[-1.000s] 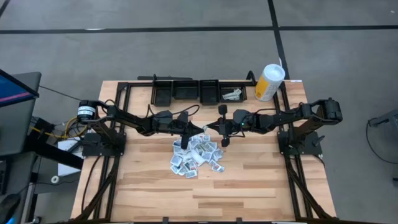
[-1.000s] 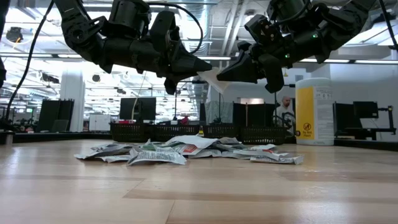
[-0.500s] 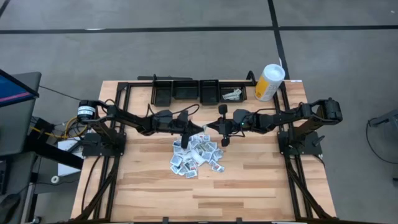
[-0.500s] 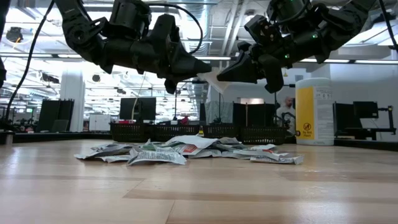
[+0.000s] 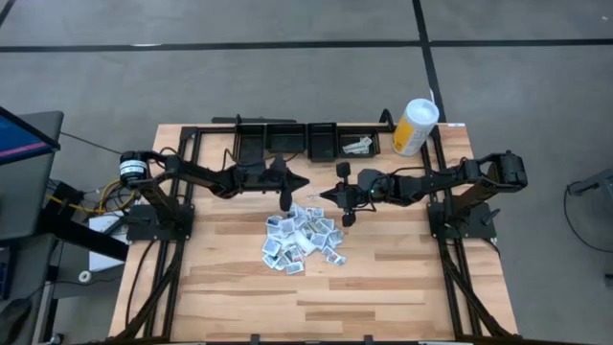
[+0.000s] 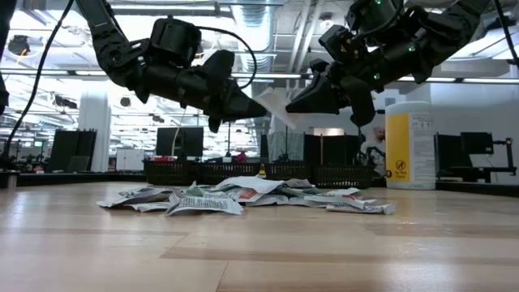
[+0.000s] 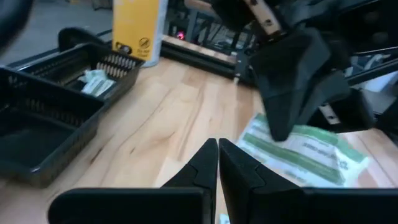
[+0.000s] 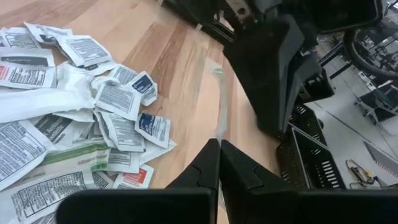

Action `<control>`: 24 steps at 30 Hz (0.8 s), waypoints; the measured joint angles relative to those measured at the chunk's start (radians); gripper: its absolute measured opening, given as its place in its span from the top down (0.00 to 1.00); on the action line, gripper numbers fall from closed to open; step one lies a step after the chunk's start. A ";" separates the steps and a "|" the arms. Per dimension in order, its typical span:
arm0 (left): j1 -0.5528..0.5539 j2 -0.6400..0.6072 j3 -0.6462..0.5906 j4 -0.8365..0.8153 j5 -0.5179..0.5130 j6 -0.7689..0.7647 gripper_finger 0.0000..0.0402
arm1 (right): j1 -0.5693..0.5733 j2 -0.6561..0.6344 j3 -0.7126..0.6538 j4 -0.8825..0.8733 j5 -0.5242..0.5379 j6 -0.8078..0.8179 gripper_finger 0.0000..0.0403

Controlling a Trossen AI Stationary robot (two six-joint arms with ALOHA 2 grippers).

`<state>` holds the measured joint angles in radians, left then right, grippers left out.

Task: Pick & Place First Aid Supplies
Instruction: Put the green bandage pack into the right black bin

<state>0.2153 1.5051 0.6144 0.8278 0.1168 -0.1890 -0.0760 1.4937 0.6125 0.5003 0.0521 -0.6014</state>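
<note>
The first aid supplies lie as a loose pile of white packets (image 5: 302, 240) on the table's middle, also in the low view (image 6: 243, 195) and the right wrist view (image 8: 74, 124). My right gripper (image 5: 326, 195) hovers above the pile's far edge, shut on one white, green-striped packet (image 7: 311, 155). My left gripper (image 5: 303, 182) is shut and empty. It points at the right gripper (image 6: 312, 96) from the table's left. In the left wrist view its tips (image 7: 217, 152) stand a short way from that packet. My right gripper pinches the green-striped packet (image 6: 276, 105) between its two fingers (image 7: 292, 93), at the packet's edge nearest the table's right side. The fingers come level from the table's right. The packet is lifted clear above the pile, and the right wrist view shows it edge-on (image 8: 217, 118).
A row of black trays (image 5: 287, 142) stands along the far edge; the rightmost tray (image 5: 356, 146) holds a few packets. A tall white-and-yellow canister (image 5: 416, 126) stands at the far right corner. Bare wood lies toward the near edge.
My left gripper has drawn back from over the pile toward the far edge, and it now points level at the right gripper. My right gripper has stayed nearly still with the packet in its fingers. The pile has not moved.
</note>
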 joint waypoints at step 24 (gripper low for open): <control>-0.064 -0.091 -0.129 -0.131 0.176 -0.027 0.96 | -0.311 0.000 0.000 -0.153 0.553 -0.031 1.00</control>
<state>0.1510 1.4141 0.4857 0.6968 0.2925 -0.2163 -0.3870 1.4937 0.6125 0.3471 0.6047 -0.6320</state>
